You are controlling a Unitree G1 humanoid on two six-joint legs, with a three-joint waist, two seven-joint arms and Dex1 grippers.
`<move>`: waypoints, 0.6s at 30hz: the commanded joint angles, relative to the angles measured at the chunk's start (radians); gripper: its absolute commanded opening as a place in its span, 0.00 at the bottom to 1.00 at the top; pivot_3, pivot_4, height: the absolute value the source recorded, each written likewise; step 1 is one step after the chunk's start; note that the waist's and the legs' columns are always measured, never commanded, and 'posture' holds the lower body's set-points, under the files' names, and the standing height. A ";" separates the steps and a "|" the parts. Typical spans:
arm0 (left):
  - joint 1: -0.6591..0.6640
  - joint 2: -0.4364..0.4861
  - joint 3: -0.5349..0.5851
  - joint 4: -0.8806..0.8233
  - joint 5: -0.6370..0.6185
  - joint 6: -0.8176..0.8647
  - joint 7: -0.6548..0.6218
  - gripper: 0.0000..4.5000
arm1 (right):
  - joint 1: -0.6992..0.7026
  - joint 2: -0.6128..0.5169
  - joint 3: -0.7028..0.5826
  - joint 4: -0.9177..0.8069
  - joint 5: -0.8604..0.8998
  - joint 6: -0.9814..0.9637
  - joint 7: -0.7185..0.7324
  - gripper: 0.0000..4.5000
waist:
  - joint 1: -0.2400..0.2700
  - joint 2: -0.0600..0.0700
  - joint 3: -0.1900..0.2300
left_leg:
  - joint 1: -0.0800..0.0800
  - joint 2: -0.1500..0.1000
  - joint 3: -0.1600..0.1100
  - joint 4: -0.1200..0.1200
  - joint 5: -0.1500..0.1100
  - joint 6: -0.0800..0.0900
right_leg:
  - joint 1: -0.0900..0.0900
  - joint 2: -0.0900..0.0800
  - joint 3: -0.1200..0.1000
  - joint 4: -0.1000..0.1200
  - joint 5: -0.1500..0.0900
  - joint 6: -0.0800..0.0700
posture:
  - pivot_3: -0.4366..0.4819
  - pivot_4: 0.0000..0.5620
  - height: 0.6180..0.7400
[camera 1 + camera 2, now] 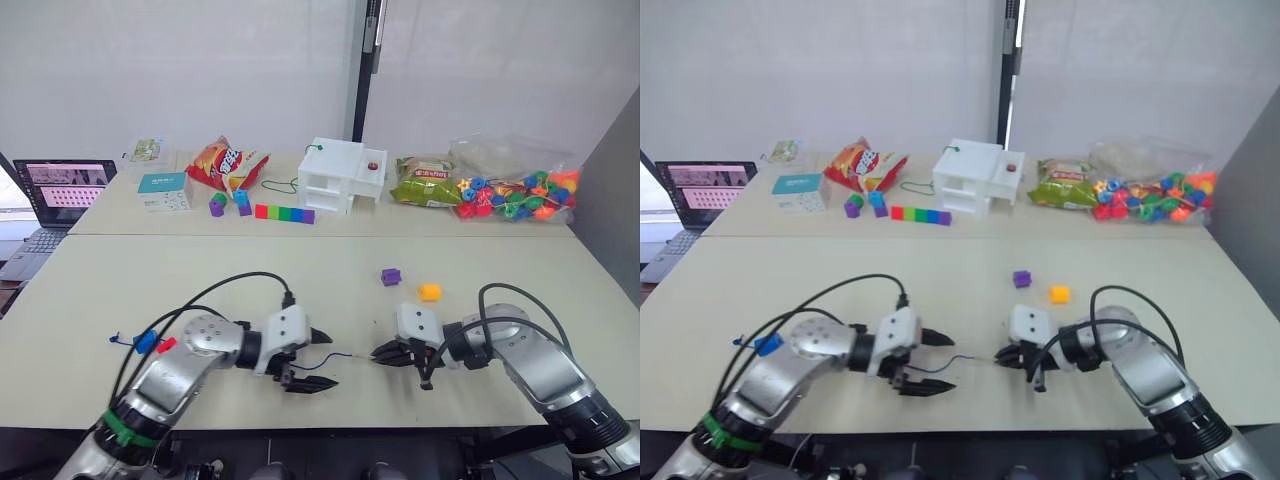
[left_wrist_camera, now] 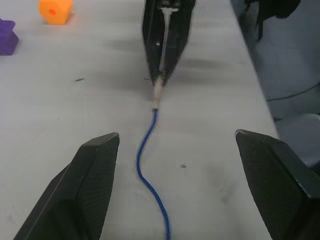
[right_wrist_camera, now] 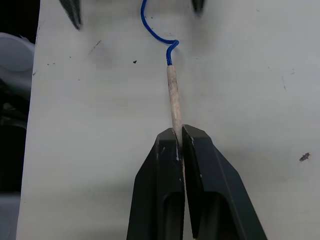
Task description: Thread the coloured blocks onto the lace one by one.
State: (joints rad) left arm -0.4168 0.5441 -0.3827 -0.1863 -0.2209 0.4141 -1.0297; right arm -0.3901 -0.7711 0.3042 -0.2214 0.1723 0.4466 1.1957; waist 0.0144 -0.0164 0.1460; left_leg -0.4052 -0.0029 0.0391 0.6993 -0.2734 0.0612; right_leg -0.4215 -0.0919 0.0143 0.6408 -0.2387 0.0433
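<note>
The lace (image 2: pixel 150 180), a thin dark-blue cord, lies on the table between the wide-apart fingers of my open left gripper (image 1: pixel 312 361), which touches nothing. My right gripper (image 3: pixel 181 131) is shut on the lace's stiff pale tip (image 3: pixel 172 95), from which the cord runs toward the left gripper. A purple block (image 1: pixel 391 276) and a yellow-orange block (image 1: pixel 430 292) lie loose on the table just beyond the right gripper. A blue block (image 1: pixel 147 342) and a red block (image 1: pixel 167 345) sit close together beside my left forearm, with a bit of blue cord (image 1: pixel 114 338) sticking out past them.
Along the table's back stand a laptop (image 1: pixel 55 195), a teal box (image 1: pixel 163 190), a snack bag (image 1: pixel 228 163), a white box (image 1: pixel 340 175), a rigid multicoloured bar (image 1: pixel 285 213) and a bag of mixed beads (image 1: pixel 515 190). The table's front edge runs just under both grippers.
</note>
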 commanded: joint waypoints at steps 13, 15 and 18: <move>-0.091 -0.139 -0.062 0.179 0.080 -0.088 -0.021 0.39 | -0.012 -0.004 -0.004 -0.044 0.005 0.023 -0.012 0.00 | -0.001 0.000 0.000 | 0.000 0.000 0.000 0.000 0.000 0.000 | 0.000 0.000 0.000 0.000 0.000 0.000 | 0.48 0.27 1.00; -0.092 -0.145 -0.061 0.177 0.079 -0.085 -0.024 0.24 | -0.009 -0.005 -0.005 -0.046 0.005 0.025 -0.013 0.00 | 0.000 0.000 0.000 | 0.000 0.000 0.000 0.001 0.000 0.000 | 0.000 -0.001 0.000 0.000 0.000 0.000 | 0.48 0.27 1.00; -0.089 -0.144 -0.059 0.174 0.082 -0.082 -0.032 0.02 | -0.008 -0.006 -0.007 -0.048 0.007 0.028 -0.016 0.00 | -0.001 0.000 0.000 | -0.001 0.000 0.000 0.001 0.000 0.000 | 0.000 -0.001 0.000 0.000 0.000 0.000 | 0.48 0.27 1.00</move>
State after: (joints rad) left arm -0.4942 0.4049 -0.4496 0.0128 -0.1382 0.3437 -1.0606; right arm -0.3991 -0.7712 0.3082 -0.2306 0.1706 0.4747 1.1759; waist 0.0134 -0.0163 0.1460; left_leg -0.4057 -0.0028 0.0389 0.6999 -0.2735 0.0612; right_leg -0.4218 -0.0923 0.0144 0.6406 -0.2387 0.0433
